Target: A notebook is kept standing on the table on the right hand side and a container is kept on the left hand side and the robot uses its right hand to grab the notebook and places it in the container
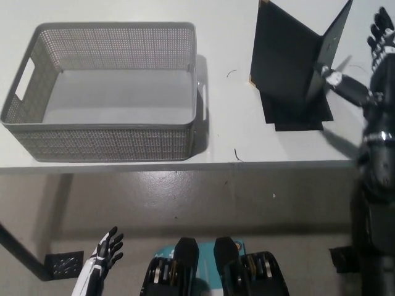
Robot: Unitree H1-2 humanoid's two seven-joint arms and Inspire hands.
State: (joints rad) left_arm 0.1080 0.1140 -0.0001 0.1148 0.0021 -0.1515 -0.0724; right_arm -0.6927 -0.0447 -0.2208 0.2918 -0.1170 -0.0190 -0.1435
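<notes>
A black notebook [290,58] stands half open on its edge at the right of the white table [222,123]. To its right my black right hand [364,68] is raised over the table with fingers spread, its thumb close to the notebook's right cover; it holds nothing. The grey mesh container [105,92] sits on the table's left side and has nothing in it. Down at the lower left, below the table edge, my white left hand [106,250] rests with its fingers apart.
The table's front edge runs across the middle of the picture, with grey floor [203,203] below it. A bare strip of table separates the container from the notebook. Small dark marks [237,154] lie on the tabletop.
</notes>
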